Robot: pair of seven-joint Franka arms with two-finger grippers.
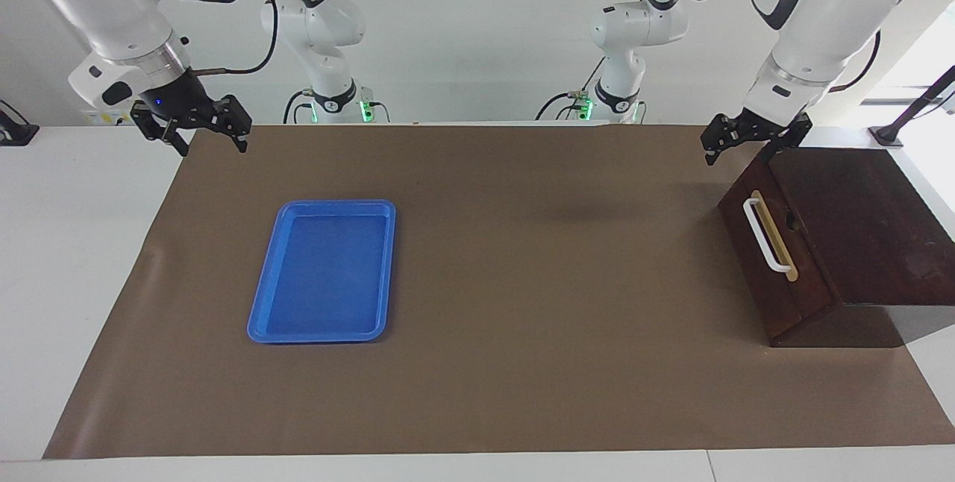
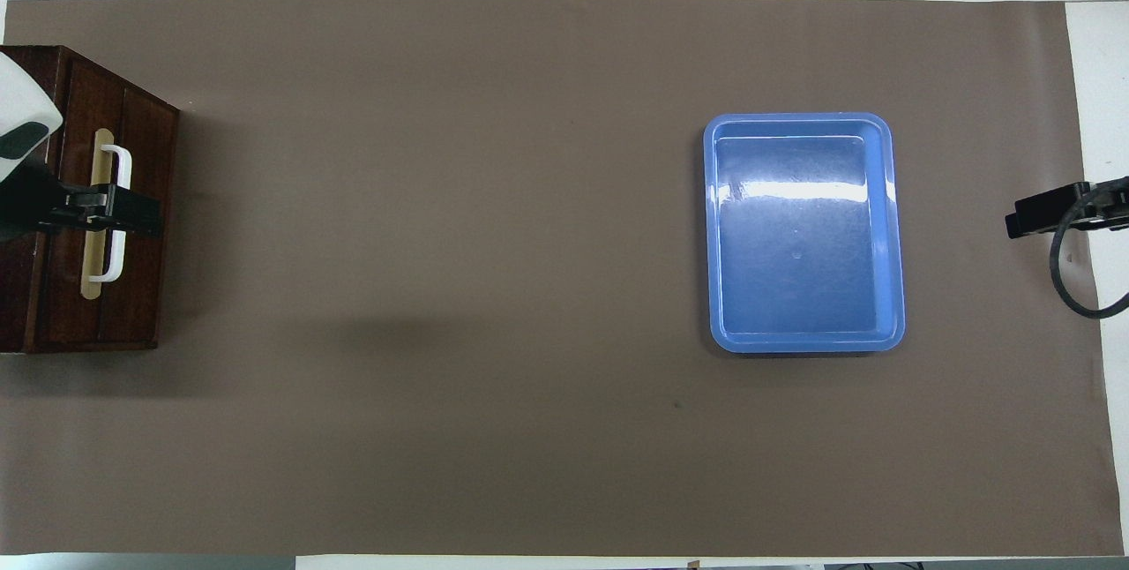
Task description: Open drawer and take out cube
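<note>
Brown mat (image 1: 522, 362) lies foremost; on it the blue tray (image 1: 322, 271), empty. Toward the left arm's end, the drawer (image 1: 776, 258) is shut, its handle (image 1: 767, 236) untouched; the cube is unseen, so both steps remain. Left gripper (image 1: 750, 140), over the box's edge, and the waiting right gripper (image 1: 195, 126) stand spread and empty.

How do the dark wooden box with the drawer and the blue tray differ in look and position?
The wooden box is dark brown, tall and closed, with a white handle on its drawer; the blue tray is bright, flat, open and holds nothing. The box stands at the left arm's end of the table, the tray toward the right arm's end. Both rest on the brown mat.
</note>
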